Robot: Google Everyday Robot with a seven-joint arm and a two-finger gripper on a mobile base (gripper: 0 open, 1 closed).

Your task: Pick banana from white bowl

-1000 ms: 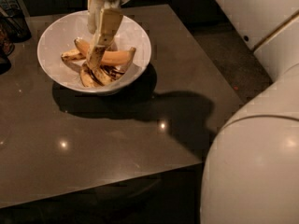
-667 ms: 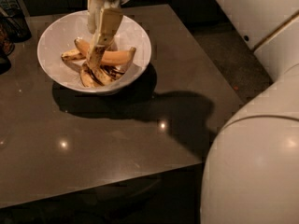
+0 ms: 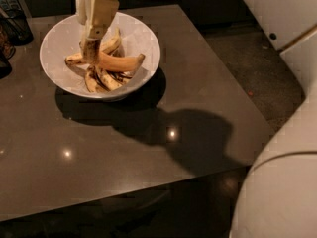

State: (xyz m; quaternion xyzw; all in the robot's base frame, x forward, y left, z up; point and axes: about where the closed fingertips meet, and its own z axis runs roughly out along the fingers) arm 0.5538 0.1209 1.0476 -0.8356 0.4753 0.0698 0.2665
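The white bowl (image 3: pixel 146 37) stands at the back left of the dark table (image 3: pixel 148 152). My gripper (image 3: pixel 95 28) reaches down from the top edge over the bowl's middle. It is shut on the banana (image 3: pixel 90 47), which is pale and speckled and hangs nearly upright below the fingers. Its brown end is just above the other fruit. A smoother golden curved banana (image 3: pixel 121 62) lies across the bowl, with darker, bruised bananas (image 3: pixel 101 79) under it.
Dark objects (image 3: pixel 11 31) stand at the table's far left edge. My white body (image 3: pixel 285 187) fills the lower right corner, and a white panel (image 3: pixel 282 9) is at the upper right. The floor (image 3: pixel 247 63) lies beyond the table's right edge.
The gripper has risen and shifted slightly left over the bowl, and the banana now hangs upright from it. My white arm has pulled back from the right side of the view.
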